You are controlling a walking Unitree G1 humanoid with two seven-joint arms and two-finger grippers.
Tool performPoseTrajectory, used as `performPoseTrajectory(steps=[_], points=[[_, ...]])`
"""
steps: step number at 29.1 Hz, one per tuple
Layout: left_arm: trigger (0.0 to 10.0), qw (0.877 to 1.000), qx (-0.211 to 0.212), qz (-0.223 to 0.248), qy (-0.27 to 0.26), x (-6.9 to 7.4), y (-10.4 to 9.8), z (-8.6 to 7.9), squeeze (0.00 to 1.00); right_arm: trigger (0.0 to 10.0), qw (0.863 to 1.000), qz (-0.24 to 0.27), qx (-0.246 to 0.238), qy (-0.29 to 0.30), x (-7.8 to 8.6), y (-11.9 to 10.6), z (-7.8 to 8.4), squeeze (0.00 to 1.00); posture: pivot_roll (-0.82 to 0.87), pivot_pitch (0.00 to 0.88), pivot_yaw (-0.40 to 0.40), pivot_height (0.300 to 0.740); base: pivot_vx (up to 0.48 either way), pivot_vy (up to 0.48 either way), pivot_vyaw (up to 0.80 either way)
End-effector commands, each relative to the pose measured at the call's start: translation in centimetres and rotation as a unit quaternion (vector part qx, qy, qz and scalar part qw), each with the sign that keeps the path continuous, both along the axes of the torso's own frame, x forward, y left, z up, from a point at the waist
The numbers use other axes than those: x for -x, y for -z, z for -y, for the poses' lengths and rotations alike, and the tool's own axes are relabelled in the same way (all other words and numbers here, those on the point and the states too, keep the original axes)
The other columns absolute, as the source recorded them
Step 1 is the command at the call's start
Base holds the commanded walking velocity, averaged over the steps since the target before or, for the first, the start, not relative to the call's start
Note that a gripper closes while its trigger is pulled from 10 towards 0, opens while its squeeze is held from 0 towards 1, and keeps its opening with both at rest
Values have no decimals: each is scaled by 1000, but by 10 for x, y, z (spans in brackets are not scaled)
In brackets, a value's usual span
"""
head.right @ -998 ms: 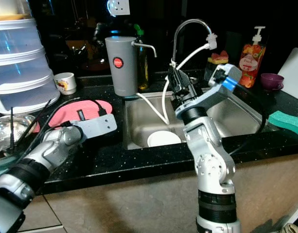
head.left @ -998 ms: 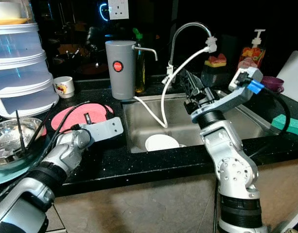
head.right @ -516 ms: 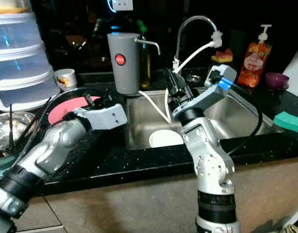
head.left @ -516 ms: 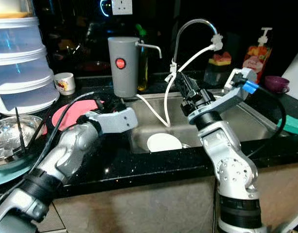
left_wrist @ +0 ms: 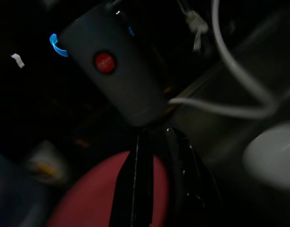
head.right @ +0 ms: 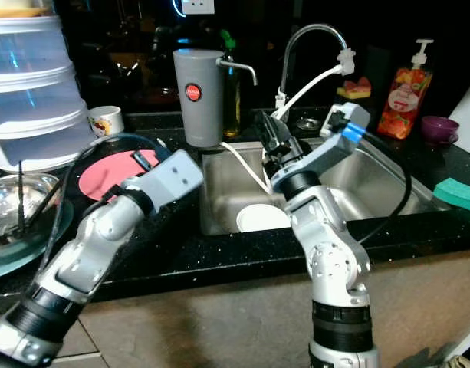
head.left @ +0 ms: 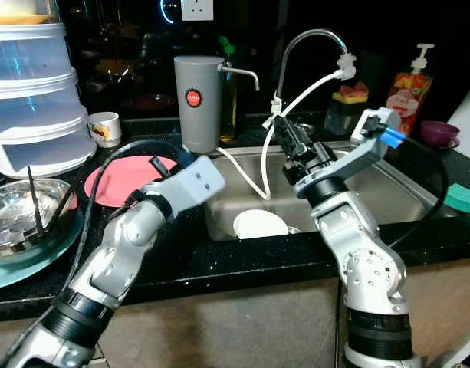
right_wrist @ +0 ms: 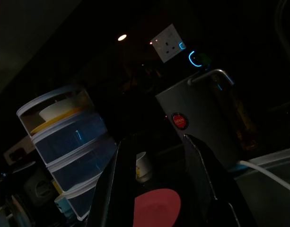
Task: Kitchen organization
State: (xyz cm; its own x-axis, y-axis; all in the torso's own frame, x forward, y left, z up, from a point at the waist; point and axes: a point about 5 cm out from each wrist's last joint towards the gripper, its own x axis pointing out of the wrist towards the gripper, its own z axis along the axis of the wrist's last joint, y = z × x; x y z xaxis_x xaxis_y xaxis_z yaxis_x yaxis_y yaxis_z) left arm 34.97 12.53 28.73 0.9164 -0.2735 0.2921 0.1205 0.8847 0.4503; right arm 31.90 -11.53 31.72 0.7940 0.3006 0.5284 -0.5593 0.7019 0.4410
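A pink plate (head.left: pixel 123 172) lies flat on the black counter, left of the sink (head.left: pixel 376 192). My left gripper (head.right: pixel 145 160) is raised well above the counter by the plate's right edge, fingers (left_wrist: pixel 137 179) shut with nothing between them; its silver wrist hangs over the counter by the sink's left rim. A white bowl (head.left: pixel 259 224) sits upside down in the sink. My right gripper (head.left: pixel 283 132) is raised above the sink's back left, close beside the white hose (head.left: pixel 300 96), its fingers (right_wrist: pixel 204 175) open and holding nothing.
A grey dispenser (head.left: pixel 200 103) stands behind the sink's left corner, with the faucet (head.left: pixel 304 38) to its right. On the left are stacked clear containers (head.left: pixel 35 100), a mug (head.left: pixel 104 129) and a steel bowl (head.left: pixel 16 215). A soap bottle (head.left: pixel 409 84), purple cup (head.left: pixel 438 133) and green sponge (head.left: pixel 461 199) sit at the right.
My left arm has lifted from the counter and swung right, so its wrist now hangs by the sink's left rim. The right arm has hardly moved. The camera shifted slightly.
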Motion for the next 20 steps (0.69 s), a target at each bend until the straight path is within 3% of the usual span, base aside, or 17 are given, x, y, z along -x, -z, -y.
performPoseTrajectory(steps=[1, 2, 3, 4, 6, 7, 8, 9, 11, 15, 16, 17, 18, 19, 20], points=[[10000, 994, 107, -27, 15, 1, -13, -5, 0, 10000, 1000, -7, 0, -6, 0, 2, 0, 0, 142, 80, -25, 740, 0, 0, 0], [10000, 980, 189, -45, 38, 2, -16, -5, 0, 10000, 1000, -7, 2, -5, 0, 3, 0, 0, 133, 78, -20, 740, 0, 0, 0], [10000, 980, 189, -45, 38, 2, -16, -5, 0, 10000, 1000, -7, 2, -5, 0, 3, 0, 0, 133, 78, -20, 740, 0, 0, 0], [10000, 961, 262, -66, 52, 4, -16, -7, 0, 10000, 1000, -6, 3, -5, 0, 3, 1, 0, 130, 79, -19, 740, 0, 0, 0], [10000, 925, 363, -94, 58, 4, -13, -12, 0, 10000, 1000, -6, 5, -3, 1, 3, 1, 0, 128, 79, -17, 740, 0, 0, 0], [10000, 925, 363, -94, 58, 4, -13, -12, 0, 10000, 1000, -6, 5, -3, 1, 3, 1, 0, 128, 79, -17, 740, 0, 0, 0], [10000, 910, 398, -105, 45, 3, -8, -17, 0, 10000, 1000, -7, 6, -3, 1, 4, 2, 0, 129, 80, -17, 740, 0, 0, 0], [10000, 910, 398, -105, 45, 3, -8, -17, 0, 10000, 1000, -7, 6, -3, 1, 4, 2, 0, 129, 80, -17, 740, 0, 0, 0], [10000, 866, 479, -143, -12, 1, 11, -30, 0, 10000, 1000, -11, 8, -2, 1, 6, 2, 0, 126, 83, -19, 740, 0, 0, 0], [10000, 825, 532, -175, -70, 2, 27, -42, 0, 10000, 1000, -14, 12, -4, 1, 8, 1, 0, 127, 83, -26, 740, 0, 0, 0], [10000, 808, 553, -186, -77, 1, 29, -45, 224, 10000, 1000, -14, 12, -6, 1, 8, 1, 0, 129, 81, -30, 740, 0, 0, 0], [10000, 808, 553, -186, -77, 1, 29, -45, 224, 10000, 1000, -14, 12, -6, 1, 8, 1, 0, 129, 81, -30, 740, 0, 0, 0], [10000, 797, 567, -193, -79, 1, 30, -47, 224, 10000, 1000, -14, 13, -7, 1, 8, 1, 0, 129, 81, -30, 740, 0, 0, 0], [10000, 784, 582, -201, -79, -1, 32, -47, 1000, 10000, 1000, -14, 13, -8, 0, 8, 0, 0, 129, 81, -30, 740, 0, 0, 0], [10000, 774, 593, -207, -79, -2, 32, -47, 1000, 10000, 1000, -14, 14, -9, 0, 7, -1, 0, 129, 81, -30, 740, 0, 0, 0]])
